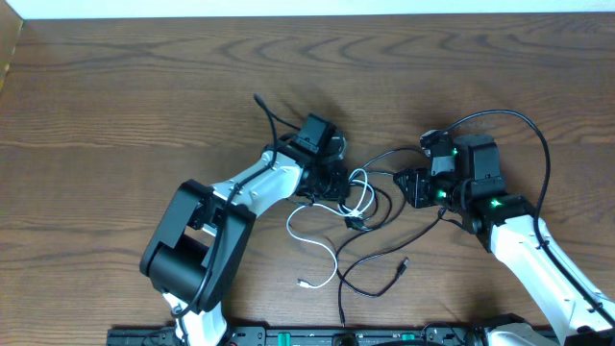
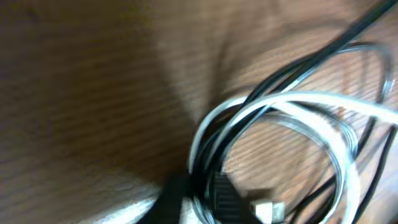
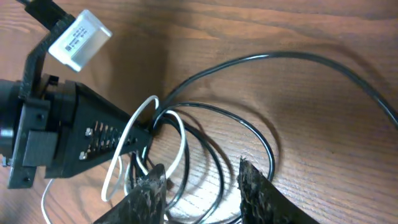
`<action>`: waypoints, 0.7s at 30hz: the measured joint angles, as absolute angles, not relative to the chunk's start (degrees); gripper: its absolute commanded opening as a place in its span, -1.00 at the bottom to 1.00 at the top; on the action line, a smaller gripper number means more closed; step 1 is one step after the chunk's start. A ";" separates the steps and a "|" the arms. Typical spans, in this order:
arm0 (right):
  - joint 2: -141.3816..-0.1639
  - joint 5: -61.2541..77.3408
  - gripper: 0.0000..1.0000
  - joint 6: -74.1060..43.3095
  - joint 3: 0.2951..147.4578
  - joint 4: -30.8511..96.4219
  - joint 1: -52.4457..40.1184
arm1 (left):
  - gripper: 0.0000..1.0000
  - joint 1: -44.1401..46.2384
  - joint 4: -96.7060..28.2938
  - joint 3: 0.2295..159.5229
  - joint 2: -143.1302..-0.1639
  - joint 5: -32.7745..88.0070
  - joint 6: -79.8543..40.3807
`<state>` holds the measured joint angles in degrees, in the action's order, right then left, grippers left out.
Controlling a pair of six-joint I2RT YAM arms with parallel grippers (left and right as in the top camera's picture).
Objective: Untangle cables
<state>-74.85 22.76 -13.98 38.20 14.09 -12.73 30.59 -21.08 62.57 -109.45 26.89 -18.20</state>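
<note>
1. The cables (image 1: 357, 200) are a loose knot of thin cords lying flat on the wood near the middle of the table (image 1: 115, 106), right between the two grippers.
2. The white cable (image 1: 322, 238) is the easy one to spot. It makes a couple of small loops inside the knot, then swings out toward the front edge in a big curve and ends in a small plug (image 1: 303, 283).
3. The black cables (image 1: 380, 252) loop over and through the white one. One of them runs out front and ends in a little plug tip (image 1: 405, 261), well apart from the white one's end.
4. Left gripper (image 3: 149, 127): in the right wrist view its fingers come together to a point just where the white loop and the black cords bunch up, so it looks clamped onto the cables. Its own camera is pretty blurry, just the white loop and black cords up close.
5. Right gripper (image 3: 200, 177): the jaws stand apart, low over the table, with black loops and a bit of white lying on the wood between the fingers. It's not pinching anything.
6. The thicker arm wire (image 1: 524, 130) arches over the right arm, off to the side of the knot.
</note>
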 measured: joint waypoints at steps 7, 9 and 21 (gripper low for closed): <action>-74.85 22.70 -0.30 -13.98 38.20 14.09 -12.73 | -0.85 30.26 -23.05 62.61 -109.19 27.73 -18.20; -74.85 22.76 -0.28 -13.98 38.20 13.58 -12.73 | -0.86 28.88 -24.29 62.61 -107.37 27.51 -18.20; -74.94 40.12 -0.06 -16.43 38.22 -11.00 -12.91 | -0.85 25.98 -26.52 62.72 -82.91 26.63 -18.17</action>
